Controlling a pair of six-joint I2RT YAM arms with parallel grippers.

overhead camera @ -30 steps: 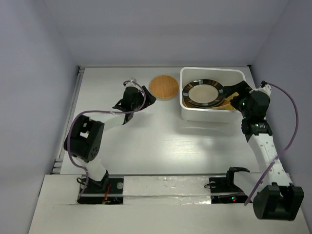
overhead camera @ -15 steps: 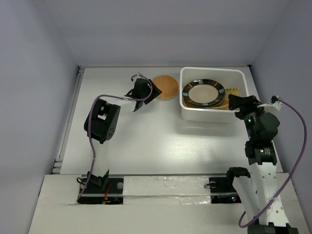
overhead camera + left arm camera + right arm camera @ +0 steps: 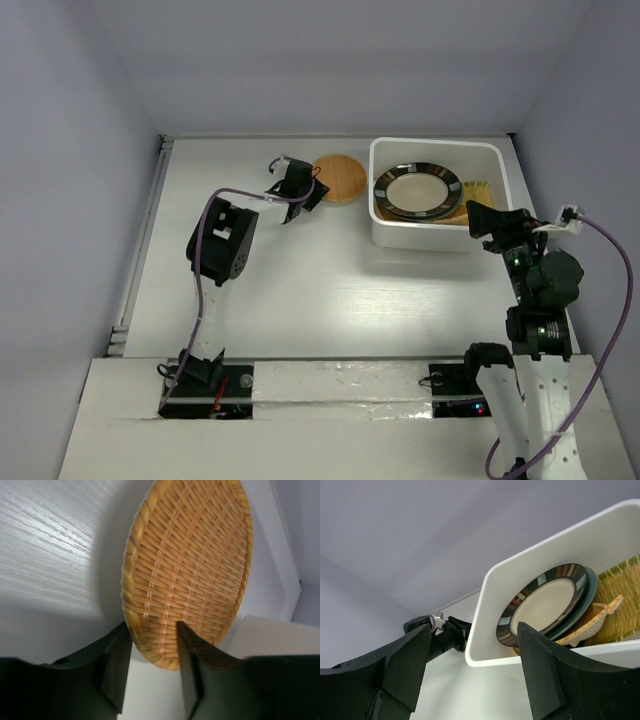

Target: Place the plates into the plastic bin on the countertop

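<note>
The woven plate (image 3: 338, 177) is round, tan-orange and made of tight crossing strands with a braided rim; it sits on the white countertop (image 3: 330, 290) just left of the plastic bin (image 3: 420, 235), outside it. The left claw (image 3: 300, 190) is at the plate's edge farthest from the bin. In the left wrist view its two dark fingers (image 3: 117, 665) stand on either side of the plate's (image 3: 190, 565) near rim and appear to pinch it, though how firmly is hard to tell. The bin is a white tub with rounded corners and a thick rim. Inside it a round plate with a black, colour-flecked rim and cream centre (image 3: 417, 192) lies on top. The right wrist view shows a teal plate (image 3: 587, 587) under it, a yellow-green slatted piece (image 3: 625, 590) toward the bin's right side and an orange leaf-shaped dish (image 3: 592, 622) against its near wall. The right claw (image 3: 485, 222) hangs just off the bin's near right corner, its fingers (image 3: 405, 665) spread wide with nothing between them.
</note>
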